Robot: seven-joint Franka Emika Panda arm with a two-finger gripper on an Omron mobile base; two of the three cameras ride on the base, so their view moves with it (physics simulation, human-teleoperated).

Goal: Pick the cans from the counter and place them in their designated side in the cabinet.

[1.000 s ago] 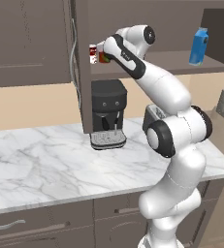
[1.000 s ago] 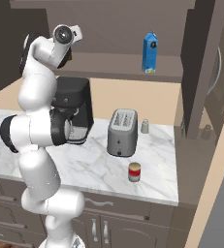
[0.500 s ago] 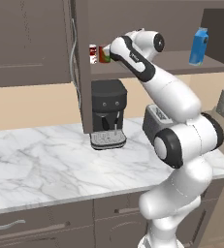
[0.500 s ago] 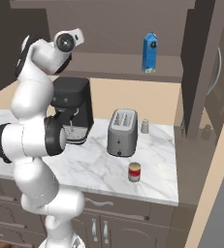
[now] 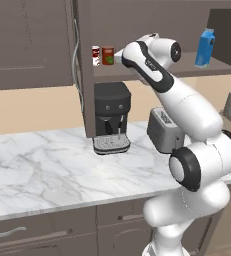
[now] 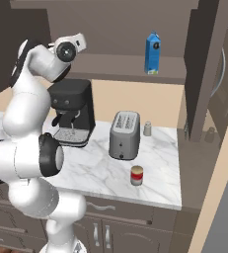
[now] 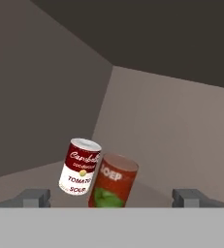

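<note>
While my arm reaches up to the cabinet (image 5: pixel 82 60), my claw (image 7: pixel 111 197) stands spread and empty, its fingertips (image 7: pixel 34 197) wide apart just short of the shelf (image 5: pixel 152 72). At the shelf's left end stands the white can (image 5: pixel 95 55), upright, and just to its right is the brown can (image 5: pixel 108 55) with its green patch, also upright. Far to the right on the same shelf stands the carton (image 5: pixel 205 48). Below, on the worktop (image 6: pixel 91 170), the coffee machine (image 6: pixel 74 112) sits left, the toaster (image 6: pixel 124 135) beside it, and the red-and-white can (image 6: pixel 136 175) stands near the front edge, right of the toaster.
</note>
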